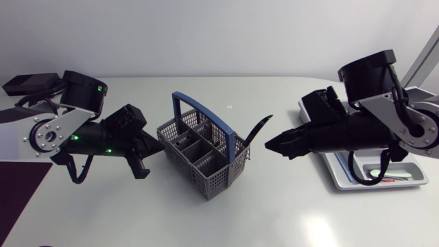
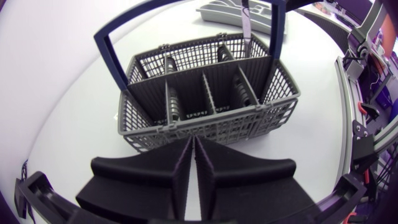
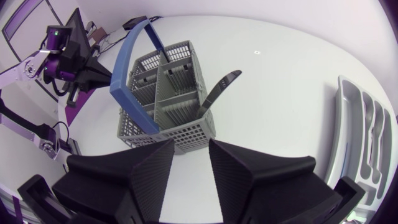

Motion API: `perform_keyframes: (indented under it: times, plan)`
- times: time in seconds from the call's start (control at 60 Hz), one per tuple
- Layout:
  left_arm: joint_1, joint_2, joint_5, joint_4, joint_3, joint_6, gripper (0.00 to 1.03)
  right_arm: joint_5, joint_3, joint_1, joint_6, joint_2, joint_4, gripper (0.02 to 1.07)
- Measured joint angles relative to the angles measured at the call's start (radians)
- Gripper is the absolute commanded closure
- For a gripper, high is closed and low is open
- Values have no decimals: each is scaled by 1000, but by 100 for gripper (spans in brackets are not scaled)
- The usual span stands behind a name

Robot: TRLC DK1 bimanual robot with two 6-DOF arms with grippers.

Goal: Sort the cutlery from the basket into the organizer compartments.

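left claw (image 2: 191,140) clenched empty before grey basket (image 2: 205,118), right claw (image 3: 191,149) released, black utensil (image 3: 217,92) propped in basket, organizer (image 3: 367,121) compartments laid bare in right wrist view, half hidden in head view

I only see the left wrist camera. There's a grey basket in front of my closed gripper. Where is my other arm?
Observer: Your right gripper hangs on the far side of the basket, apart from it.
Operator: Is it open or closed?
Observer: Open. The right wrist view shows a clear gap between its fingers.
Operator: Is there any cutlery in the basket?
Observer: I can see just one dark utensil. It stands in the end compartment and leans out toward the right gripper.
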Motion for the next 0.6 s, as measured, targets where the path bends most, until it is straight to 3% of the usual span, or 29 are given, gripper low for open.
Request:
perform_keyframes:
  times: [0.417, 0.6]
  plan:
    - [-116, -91, -5, -61, -1, -56, 96, -50, -14, -11, -22, 192, 234, 56]
    - [-135, -93, -5, -60, -12, -72, 96, -54, -12, -10, -22, 260, 274, 56]
